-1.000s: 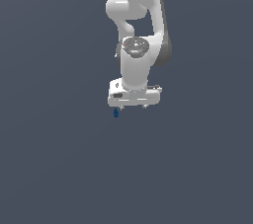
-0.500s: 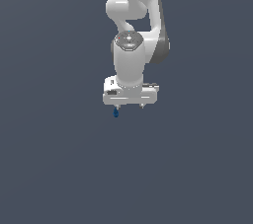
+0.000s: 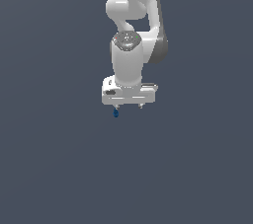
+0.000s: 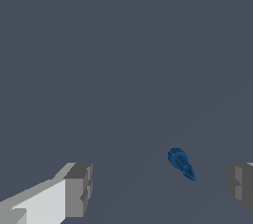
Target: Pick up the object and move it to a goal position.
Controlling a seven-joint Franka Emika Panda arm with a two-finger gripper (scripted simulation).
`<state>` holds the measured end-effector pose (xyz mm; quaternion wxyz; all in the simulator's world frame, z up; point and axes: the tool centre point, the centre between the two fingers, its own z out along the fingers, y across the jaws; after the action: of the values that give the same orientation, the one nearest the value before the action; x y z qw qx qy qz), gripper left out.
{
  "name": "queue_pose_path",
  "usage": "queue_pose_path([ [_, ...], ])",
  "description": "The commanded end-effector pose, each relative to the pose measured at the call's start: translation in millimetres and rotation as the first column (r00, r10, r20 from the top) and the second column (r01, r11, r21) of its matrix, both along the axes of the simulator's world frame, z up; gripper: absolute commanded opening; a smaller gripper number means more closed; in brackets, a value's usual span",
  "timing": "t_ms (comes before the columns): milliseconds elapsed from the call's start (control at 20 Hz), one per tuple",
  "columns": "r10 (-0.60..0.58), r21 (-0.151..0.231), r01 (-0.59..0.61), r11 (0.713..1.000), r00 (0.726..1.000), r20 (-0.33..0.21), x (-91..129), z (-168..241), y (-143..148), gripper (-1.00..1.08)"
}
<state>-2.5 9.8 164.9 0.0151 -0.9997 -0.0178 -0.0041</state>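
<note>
1. Exterior view: one white robot arm (image 3: 132, 25), descending from the upper edge of the frame, wrist turned downward, over a plain dark grey surface (image 3: 54, 168). No edges or corners of that surface are visible.
2. Tool (image 3: 128, 105): white crossbar body with two short fingers pointing down. State: released, fingers spread wide, nothing between them touching either pad.
3. Wrist view: two grey fingertips (image 4: 79, 188), one at each side of the frame, well apart, with bare grey surface between.
4. Object (image 4: 181, 163): tiny dark blue elongated piece, one end blocky, the other tapering. Lies in the gap between the fingertips, nearer one of them, touching neither.
5. Object (image 3: 115, 113), exterior view: small blue speck just below the tool, under the finger on the exterior view's left. Whether it rests on the surface cannot be told.
</note>
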Motion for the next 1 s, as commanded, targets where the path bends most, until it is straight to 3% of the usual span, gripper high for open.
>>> queue_pose_path([
  [0,0.02,-0.002,-0.02,1.0,1.0,0.0,-2,-3,-3,1.0],
  [500,0.185,-0.014,-0.185,0.983,0.983,0.001,-14,-23,-23,1.0],
  [950,0.389,-0.025,-0.388,0.921,0.921,-0.003,-33,-48,-46,1.0],
])
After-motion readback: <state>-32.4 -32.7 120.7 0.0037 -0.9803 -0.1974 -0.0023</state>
